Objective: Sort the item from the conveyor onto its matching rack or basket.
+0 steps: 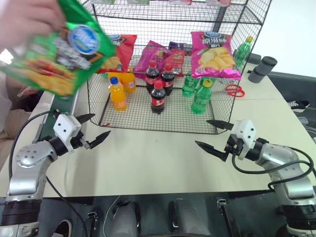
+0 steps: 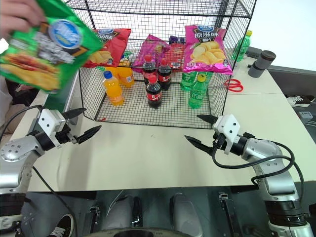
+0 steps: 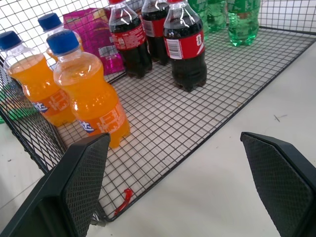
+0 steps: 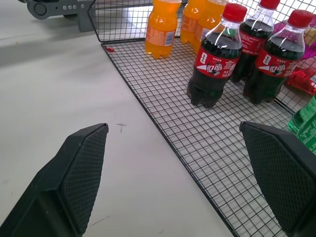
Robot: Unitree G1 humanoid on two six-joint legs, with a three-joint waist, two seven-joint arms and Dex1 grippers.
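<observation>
A person's hand (image 1: pixel 24 17) holds the item, a glossy green crisp bag (image 1: pixel 59 47) with a blue oval logo, up in the air at the upper left. It hangs above the conveyor (image 1: pixel 63 104), whose dark green belt runs along the table's left side. The rack (image 1: pixel 163 17), a black wire-mesh unit, stands at the back middle of the table. My left gripper (image 1: pixel 101 124) is open and empty in front of the rack's left corner, below and right of the bag. My right gripper (image 1: pixel 202 132) is open and empty before the rack's right corner.
On the rack's floor stand orange bottles (image 3: pixel 86 94), cola bottles (image 4: pixel 216 61) and green bottles (image 1: pixel 201 97). A red crisp bag (image 1: pixel 121 49) and pink crisp bags (image 1: pixel 213 54) lean behind them. Red-handled scissors (image 1: pixel 235 90) and a grey cylinder (image 1: pixel 262 69) lie to the right.
</observation>
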